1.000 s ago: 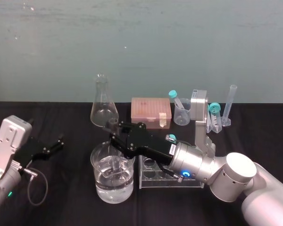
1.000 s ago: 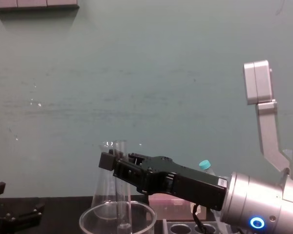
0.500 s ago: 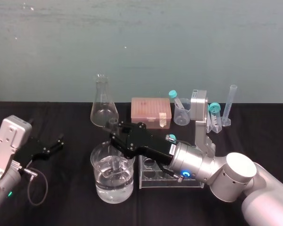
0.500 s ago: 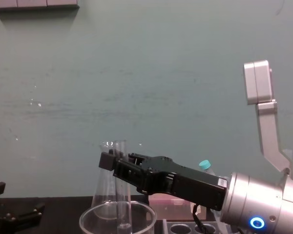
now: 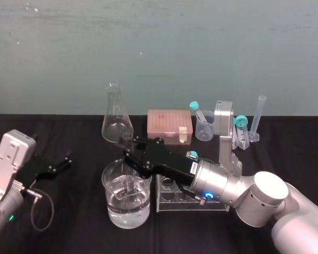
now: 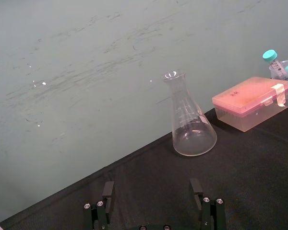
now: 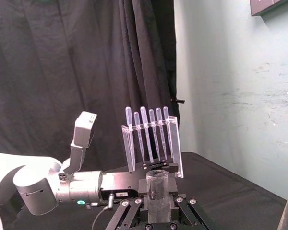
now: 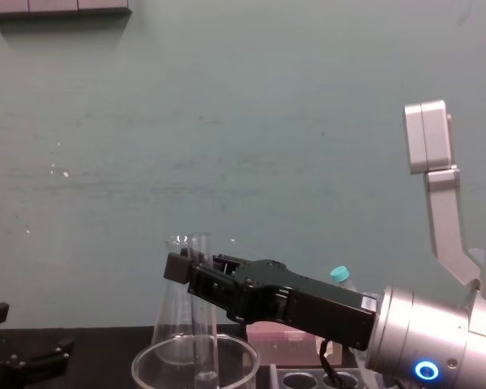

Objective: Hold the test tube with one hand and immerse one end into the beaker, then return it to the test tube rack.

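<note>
Tube (image 5: 128, 183) dipped in beaker (image 5: 107, 179)

Right gripper (image 5: 128, 143) reaches over the beaker, pinching the tube upright near its top, lower end apparently in the water. Left gripper (image 5: 61, 163) rests spread, far left. Next likely: lift straight up, then across to the rack (image 5: 169, 203) alongside.

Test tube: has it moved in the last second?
No. The test tube stands at the same height against the beaker rim, its lower end in the water, gripped by the right gripper. The left gripper rests open, off to the left.
</note>
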